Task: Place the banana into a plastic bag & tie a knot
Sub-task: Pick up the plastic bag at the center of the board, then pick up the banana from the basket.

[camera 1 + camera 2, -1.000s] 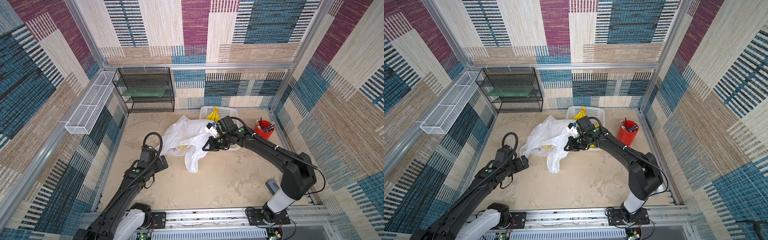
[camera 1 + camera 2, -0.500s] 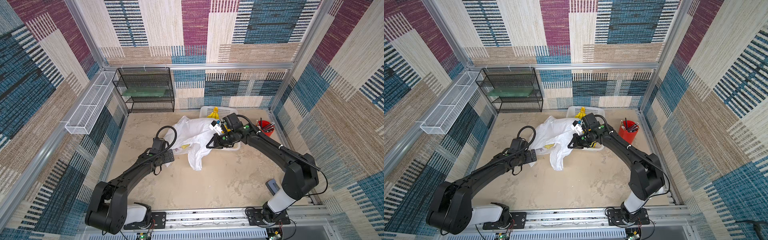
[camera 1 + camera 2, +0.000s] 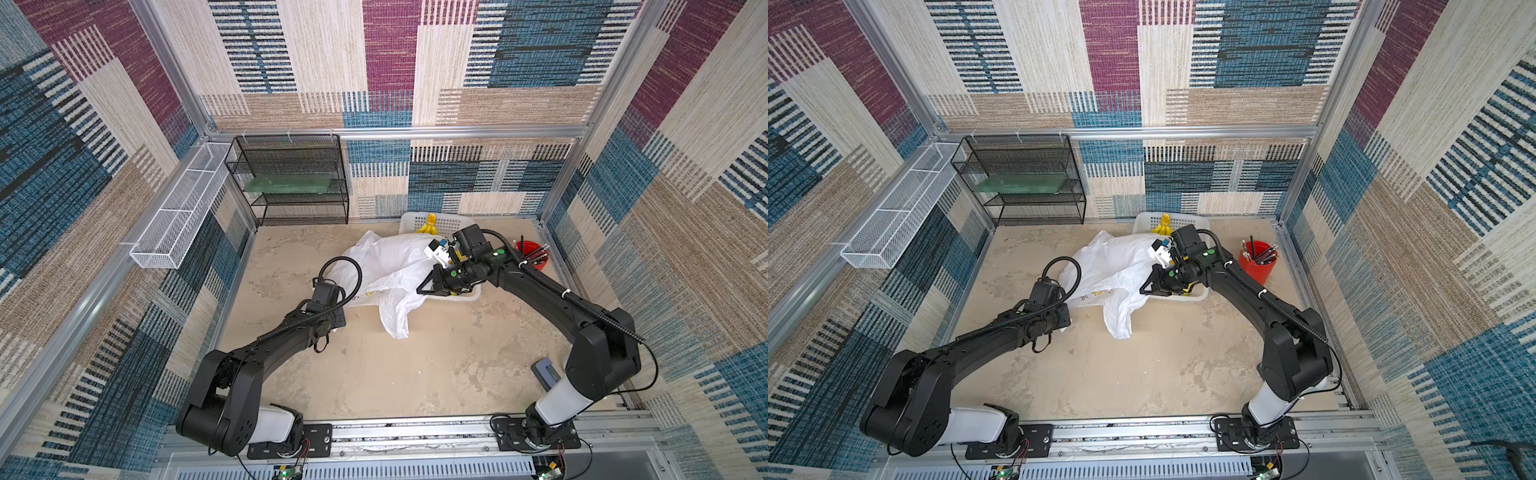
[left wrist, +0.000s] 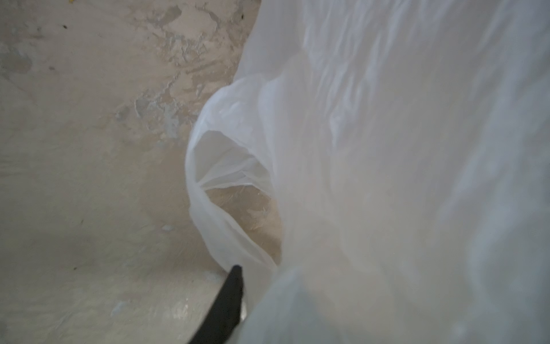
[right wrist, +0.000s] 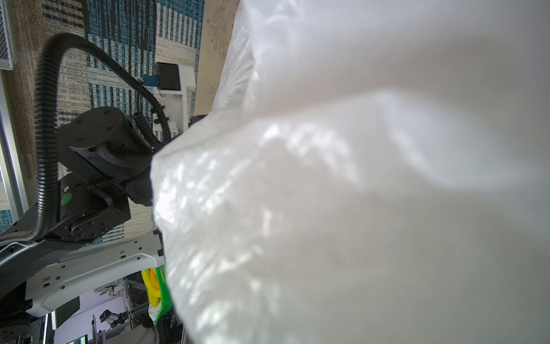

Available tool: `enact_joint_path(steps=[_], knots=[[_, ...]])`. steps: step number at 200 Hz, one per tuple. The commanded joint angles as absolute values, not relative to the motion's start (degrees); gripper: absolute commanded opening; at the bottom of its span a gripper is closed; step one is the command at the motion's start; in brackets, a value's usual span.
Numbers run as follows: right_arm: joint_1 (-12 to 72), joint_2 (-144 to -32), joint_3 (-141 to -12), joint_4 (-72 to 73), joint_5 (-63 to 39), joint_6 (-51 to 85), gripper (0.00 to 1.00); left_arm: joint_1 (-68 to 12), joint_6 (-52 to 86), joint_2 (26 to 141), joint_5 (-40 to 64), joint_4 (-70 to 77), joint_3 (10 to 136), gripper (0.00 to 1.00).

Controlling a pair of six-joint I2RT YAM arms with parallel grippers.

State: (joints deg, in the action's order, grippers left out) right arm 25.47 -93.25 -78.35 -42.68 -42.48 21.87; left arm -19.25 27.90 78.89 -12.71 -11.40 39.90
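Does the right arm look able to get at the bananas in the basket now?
Probably not yet: the right hand is shut on the plastic bag, and the bananas lie in the basket behind its wrist, so it would have to let go first.

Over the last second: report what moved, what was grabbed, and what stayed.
The left arm stretched forward across the table to the plastic bag, and the left gripper closed its fingers on the bag's near edge. The right gripper stays shut on the bag's other side, edging slightly toward the red pencil cup. The bananas, white basket and black wire rack are unchanged.
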Motion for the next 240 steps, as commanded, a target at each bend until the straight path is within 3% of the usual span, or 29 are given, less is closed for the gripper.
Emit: enact_joint_path(steps=[1, 62, 70, 98, 131, 160, 197, 240], knots=[[25.3, -93.3, -79.3, -43.0, -42.8, 21.2, 0.0, -19.2, 30.5, 75.1, -16.2, -16.4, 43.0, 0.0], [29.8, -105.9, -95.3, -42.9, -40.8, 17.5, 0.02, -19.2, 44.0, 59.2, -15.8, -49.1, 59.0, 0.0], [30.7, -108.2, -98.4, -43.3, -40.9, 17.6, 0.08, -19.1, 45.1, 58.5, -15.9, -52.7, 61.6, 0.0], [32.2, -116.9, -111.0, -45.4, -38.0, 17.2, 0.47, -18.4, 47.0, 59.7, -15.2, -63.5, 70.4, 0.0], [29.2, -118.7, -118.8, -48.1, -28.2, 19.2, 0.69, -17.4, 50.2, 60.2, -13.0, -66.9, 73.1, 0.0], [25.6, -109.3, -108.8, -43.4, -20.7, 20.2, 0.74, -17.1, 50.9, 59.9, -11.4, -65.1, 70.8, 0.0], [20.1, -98.3, -92.3, -35.2, -13.5, 23.5, 0.72, -17.0, 49.6, 57.6, -8.6, -61.1, 68.1, 0.0], [14.9, -100.6, -91.1, -32.2, -4.0, 23.0, 0.71, -17.0, 45.9, 55.1, -6.8, -60.9, 67.5, 0.0]])
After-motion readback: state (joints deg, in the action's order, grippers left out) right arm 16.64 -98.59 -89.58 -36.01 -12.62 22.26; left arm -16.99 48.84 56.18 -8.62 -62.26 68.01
